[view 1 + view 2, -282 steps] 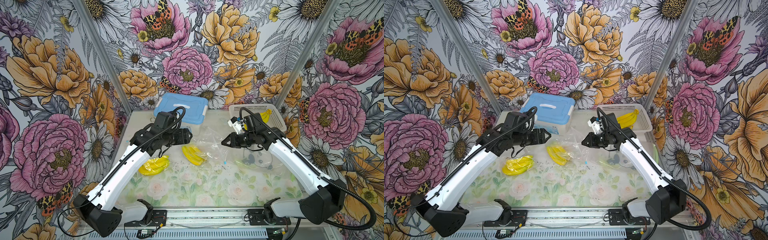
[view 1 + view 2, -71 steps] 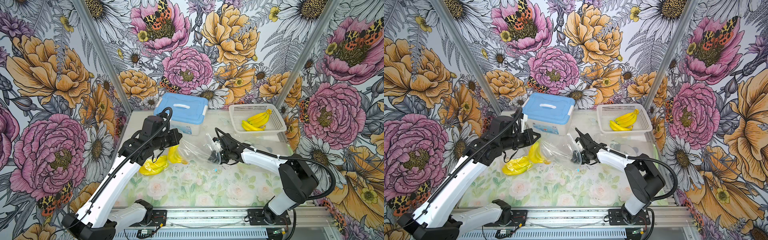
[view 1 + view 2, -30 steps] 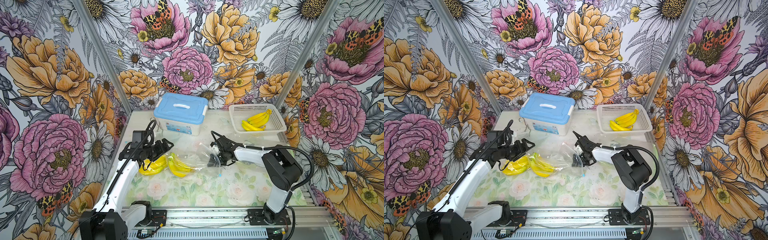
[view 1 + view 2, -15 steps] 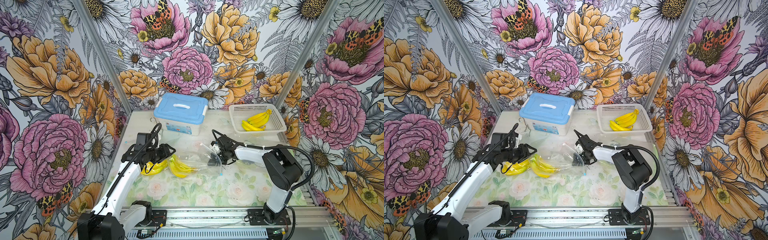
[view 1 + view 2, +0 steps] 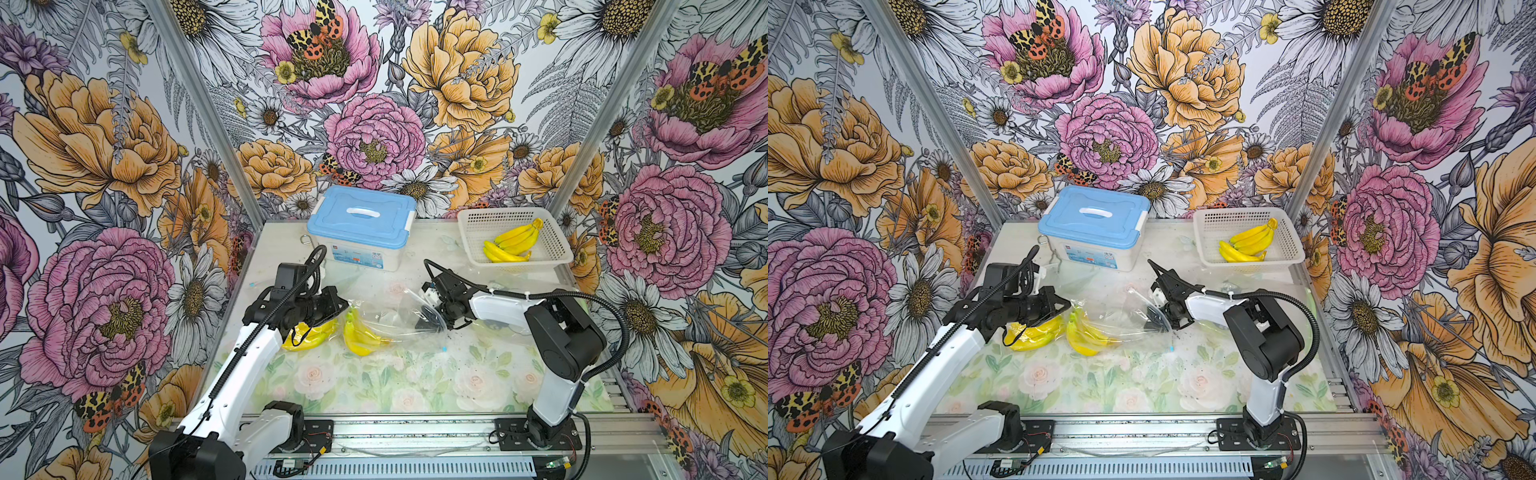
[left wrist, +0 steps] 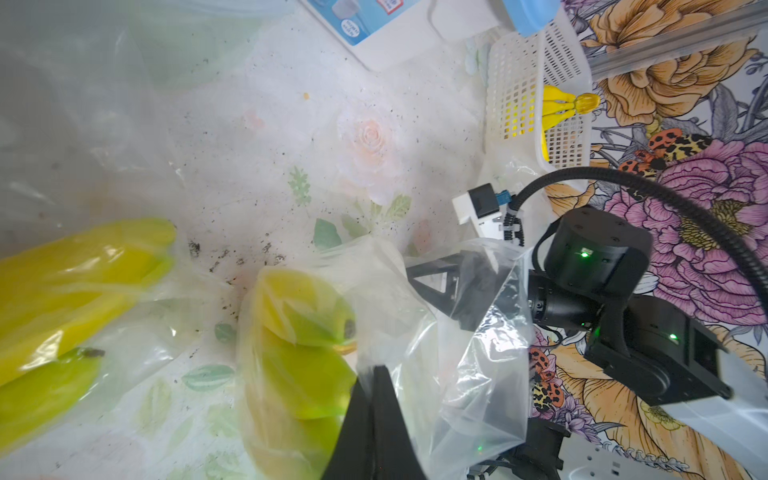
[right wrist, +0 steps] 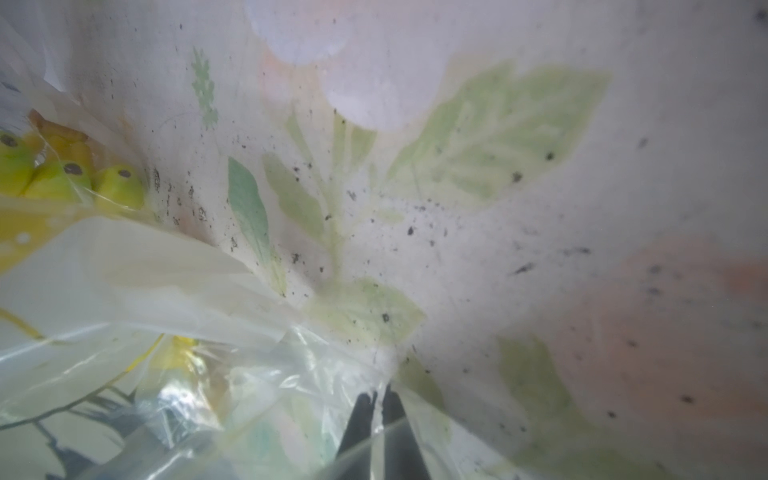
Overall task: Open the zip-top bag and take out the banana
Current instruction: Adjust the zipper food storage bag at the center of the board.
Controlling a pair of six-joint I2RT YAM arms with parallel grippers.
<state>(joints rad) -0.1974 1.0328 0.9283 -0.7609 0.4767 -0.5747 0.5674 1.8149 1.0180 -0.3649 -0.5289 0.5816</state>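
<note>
Both top views: bag (image 5: 399, 309) lies mid-mat, clear and slack, stretched btwn the two arms. Banana (image 5: 359, 338) is inside it, at the end nearer L gripper (image 5: 341, 306); R gripper (image 5: 428, 318) is on the opposite end. From above neither jaw gap can be read, black fingers lost against film. Wrist views settle it. L wrist: L gripper (image 6: 375, 374) fingers pressed together, no gap, tips right at bag (image 6: 457, 353) film beside banana (image 6: 299, 361); can't tell if film is caught btwn them. R wrist: R gripper (image 7: 376, 397) nearly closed, thin fold of bag (image 7: 208, 374) pinched in the slit; banana (image 7: 116, 183) ends w/ dark tips show beyond, through film. Only L wrist shows 2nd bunch (image 6: 83, 270) is also under plastic, w/ a strip of mat btwn it and banana. In a top view 2nd bunch (image 5: 1034, 332) sits half hidden under L arm. Edges/room: 2nd bunch near L edge of mat (image 5: 374, 386), L arm close to L wall. Box (image 5: 361, 224) behind L gripper, near but apart. Basket (image 5: 469, 232) w/ more bananas in back R corner, well apart from R gripper. R arm elbow close to R edge. Broad run of mat btwn bag and front rail (image 5: 415, 432).
</note>
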